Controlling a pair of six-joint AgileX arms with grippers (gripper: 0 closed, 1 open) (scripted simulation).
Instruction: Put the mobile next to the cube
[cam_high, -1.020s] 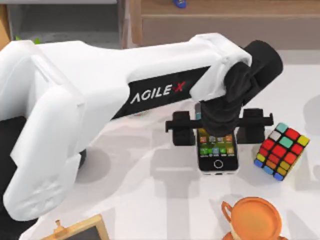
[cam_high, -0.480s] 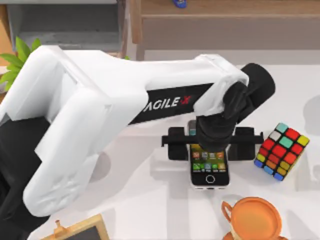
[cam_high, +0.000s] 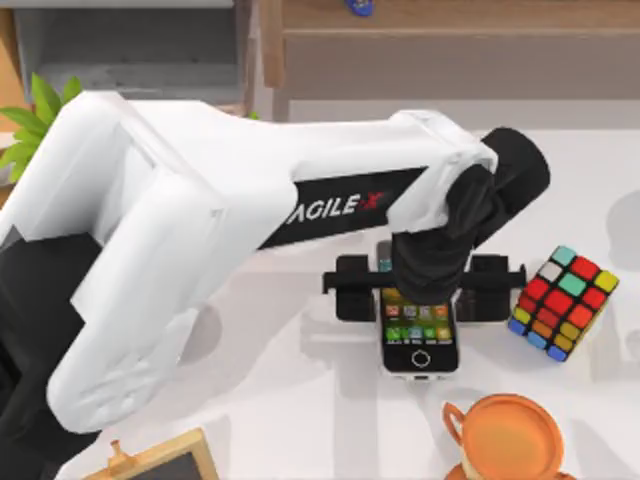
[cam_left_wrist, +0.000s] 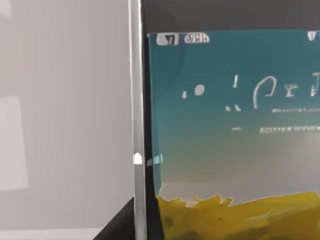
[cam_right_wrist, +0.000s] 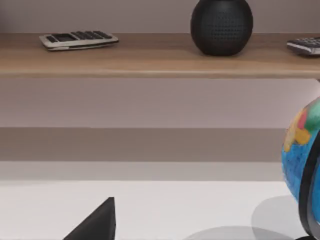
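The mobile (cam_high: 420, 343) is held just above the white table (cam_high: 300, 400), just left of the cube (cam_high: 562, 303); the left gripper (cam_high: 421, 290) holds it, fingers closed on its sides.

mobile (cam_high: 420, 340): silver-white edge, colourful icons | cube (cam_high: 563, 302): black edges, multicoloured squares
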